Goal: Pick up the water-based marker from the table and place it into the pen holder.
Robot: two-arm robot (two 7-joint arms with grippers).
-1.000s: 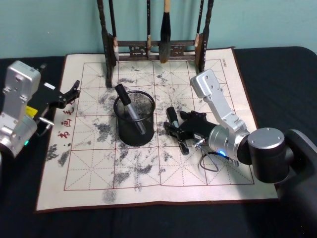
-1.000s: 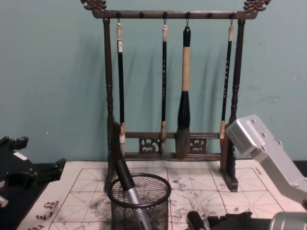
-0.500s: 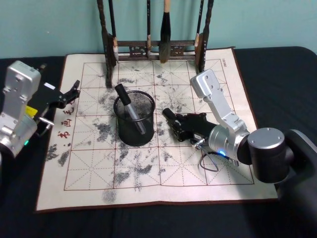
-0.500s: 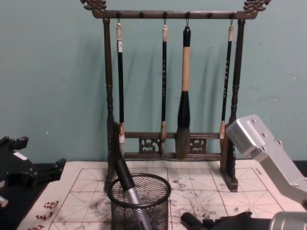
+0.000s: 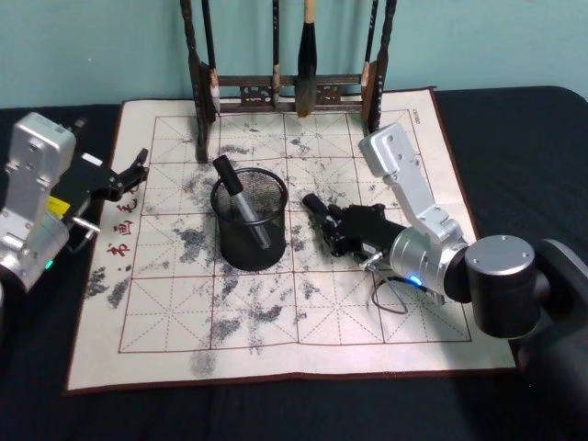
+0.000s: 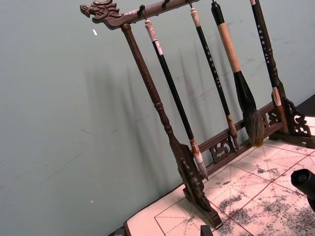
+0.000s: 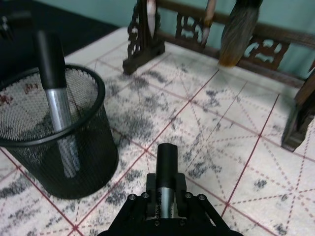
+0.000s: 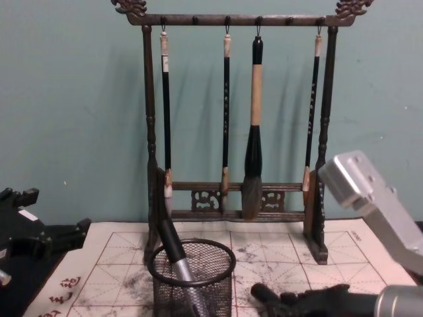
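I read the right gripper (image 5: 329, 223) clenched on the marker (image 7: 166, 164) beside the pen holder (image 5: 250, 241); left gripper (image 5: 136, 171) parked, released.

Table (image 5: 514, 119): black-topped; a mat is laid flat on it.
Mat (image 5: 276, 322): cream, ruled in a red grid, blotched with grey ink, marked with red characters near its left edge.
On the mat: a pen holder (image 5: 241, 253) is stood upright near the middle; a brush rack (image 5: 285, 92) is set along the far edge.
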